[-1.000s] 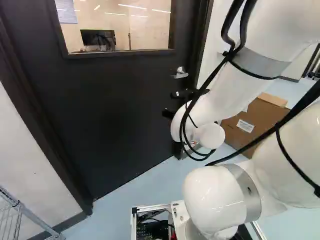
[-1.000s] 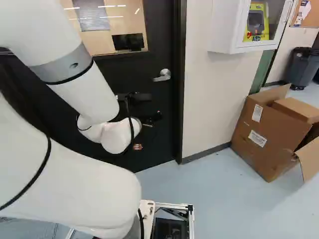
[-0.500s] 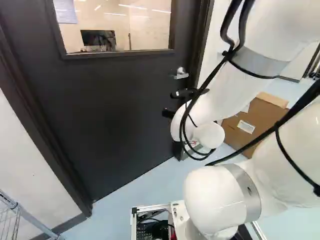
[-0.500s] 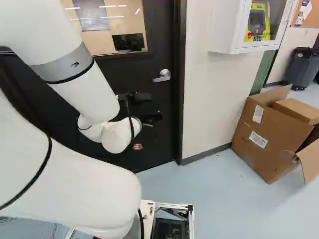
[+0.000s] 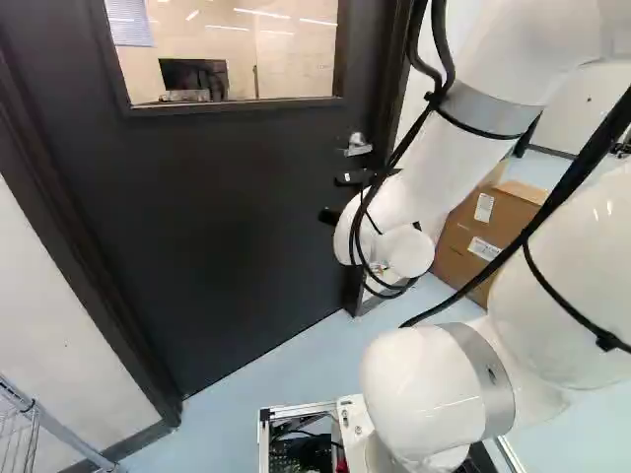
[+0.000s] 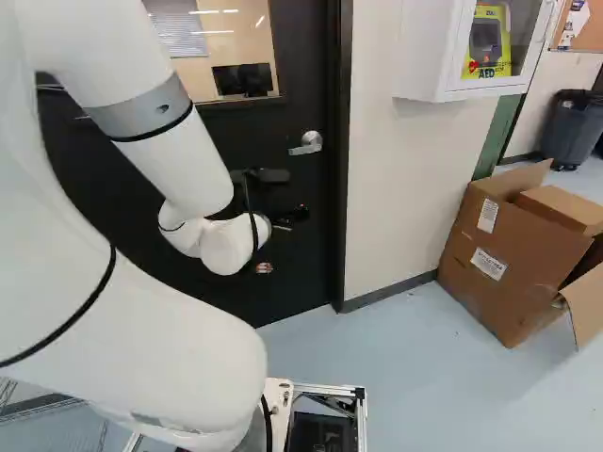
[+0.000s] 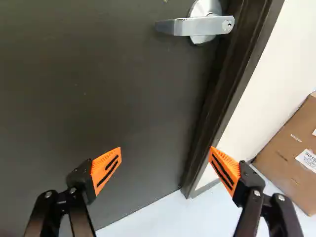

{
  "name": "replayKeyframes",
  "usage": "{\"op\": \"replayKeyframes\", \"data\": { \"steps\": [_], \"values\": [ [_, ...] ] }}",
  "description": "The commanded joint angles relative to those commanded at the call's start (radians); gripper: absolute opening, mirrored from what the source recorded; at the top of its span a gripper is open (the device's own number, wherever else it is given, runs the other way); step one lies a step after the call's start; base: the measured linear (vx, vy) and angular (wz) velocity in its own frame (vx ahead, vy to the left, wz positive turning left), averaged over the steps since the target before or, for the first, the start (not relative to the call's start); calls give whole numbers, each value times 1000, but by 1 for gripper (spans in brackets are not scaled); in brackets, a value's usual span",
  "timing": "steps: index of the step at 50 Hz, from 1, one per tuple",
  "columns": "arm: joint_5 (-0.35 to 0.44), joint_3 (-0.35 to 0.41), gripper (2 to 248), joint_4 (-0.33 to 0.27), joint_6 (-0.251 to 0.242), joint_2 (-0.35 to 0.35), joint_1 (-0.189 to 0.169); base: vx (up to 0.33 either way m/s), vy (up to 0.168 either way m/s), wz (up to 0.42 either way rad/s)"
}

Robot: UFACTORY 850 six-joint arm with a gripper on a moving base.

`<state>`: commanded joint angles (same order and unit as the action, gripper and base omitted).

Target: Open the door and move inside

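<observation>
The dark door stands closed in its frame, with a window in its upper part. Its silver lever handle is near the frame side; in the wrist view the handle lies ahead of the fingers and apart from them. My gripper is below the handle in the right base view, partly hidden by the white wrist. Seen from the wrist, the gripper is open, its orange pads wide apart with nothing held. One finger is over the door, the other over the frame and wall edge.
Cardboard boxes stand on the floor right of the door. A white cabinet hangs on the wall beside the frame, and a dark bin is farther back. A wire rack is at the lower left.
My arm has shifted slightly, its wrist moving a little right and up in the right base view and slightly left in the left one. The base, door and handle have not moved.
</observation>
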<state>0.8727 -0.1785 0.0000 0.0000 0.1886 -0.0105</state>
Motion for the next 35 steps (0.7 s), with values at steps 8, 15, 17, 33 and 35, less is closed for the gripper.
{"op": "replayKeyframes", "data": {
  "steps": [8, 15, 17, 33, 35],
  "values": [
    [0, -24, 247, 0, 0, -5, -16, 0, 0, 0],
    [0, -48, 247, 0, 0, -11, -33, 0, 0, 0],
    [0, -55, 247, -1, 0, -13, -39, 0, 0, 0],
    [0, -114, 247, -23, 0, -34, -80, 0, 0, 0],
    [0, -123, 247, -27, 0, -38, -85, 0, 0, 0]
  ]
}}
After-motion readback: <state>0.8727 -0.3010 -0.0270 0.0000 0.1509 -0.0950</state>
